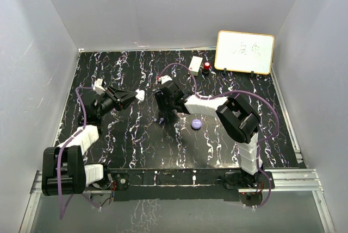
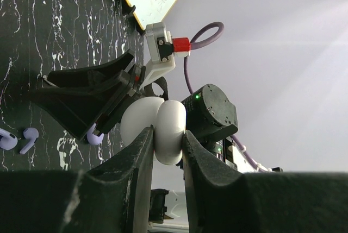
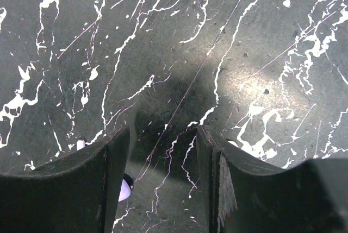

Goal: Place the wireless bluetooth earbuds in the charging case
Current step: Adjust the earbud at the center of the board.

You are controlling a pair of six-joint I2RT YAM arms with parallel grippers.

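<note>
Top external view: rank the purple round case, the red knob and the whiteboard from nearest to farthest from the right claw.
From the right claw:
1. Purple round case, just to its right.
2. Red knob, at the back edge.
3. Whiteboard, back right corner.

Black white-veined table (image 1: 136, 146), wood-framed whiteboard (image 1: 244, 52) propped at back right, small white box (image 1: 195, 65), red knob (image 1: 206, 67) just beside it

Top: high, whole table (image 1: 136, 140). Left wrist: sideways. Right wrist: downward, close.
</note>
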